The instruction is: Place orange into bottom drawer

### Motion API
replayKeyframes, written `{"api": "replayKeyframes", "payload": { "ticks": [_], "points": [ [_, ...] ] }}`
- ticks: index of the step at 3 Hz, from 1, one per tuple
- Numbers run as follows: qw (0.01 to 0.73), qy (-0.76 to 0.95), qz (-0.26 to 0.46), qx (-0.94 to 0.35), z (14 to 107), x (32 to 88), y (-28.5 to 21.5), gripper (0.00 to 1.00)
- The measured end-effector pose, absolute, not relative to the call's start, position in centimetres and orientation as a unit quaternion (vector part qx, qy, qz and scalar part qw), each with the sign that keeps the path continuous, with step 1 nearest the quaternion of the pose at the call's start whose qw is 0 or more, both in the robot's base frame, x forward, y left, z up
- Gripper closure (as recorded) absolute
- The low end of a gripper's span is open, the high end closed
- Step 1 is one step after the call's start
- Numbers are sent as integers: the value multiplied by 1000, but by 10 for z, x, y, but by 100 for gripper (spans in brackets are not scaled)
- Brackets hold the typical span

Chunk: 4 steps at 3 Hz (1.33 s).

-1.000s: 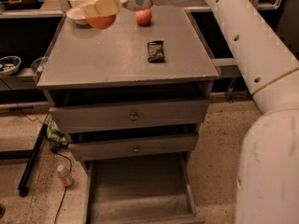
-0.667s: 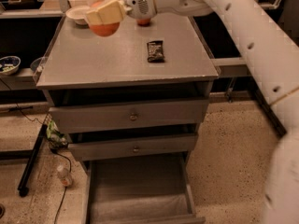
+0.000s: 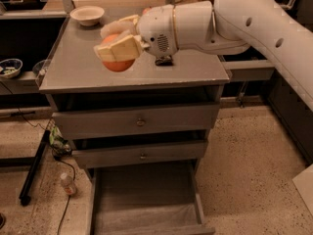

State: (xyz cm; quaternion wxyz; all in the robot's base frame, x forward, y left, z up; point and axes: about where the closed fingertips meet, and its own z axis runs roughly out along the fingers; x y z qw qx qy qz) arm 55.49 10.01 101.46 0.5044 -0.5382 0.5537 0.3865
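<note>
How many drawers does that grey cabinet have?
3. The top drawer and middle drawer are pushed in, stacked under the tabletop; the bottom drawer is pulled open near the floor. The end effector holds the orange above the tabletop's left side.

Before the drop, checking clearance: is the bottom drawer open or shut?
Open: the bottom drawer is pulled out, liner showing. The tool holds the orange above the cabinet top.
</note>
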Motion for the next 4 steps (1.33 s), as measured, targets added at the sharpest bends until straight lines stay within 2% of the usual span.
{"api": "replayKeyframes", "payload": {
  "ticks": [4],
  "points": [
    [512, 585, 397, -488, 942, 552, 90, 100]
  ]
}}
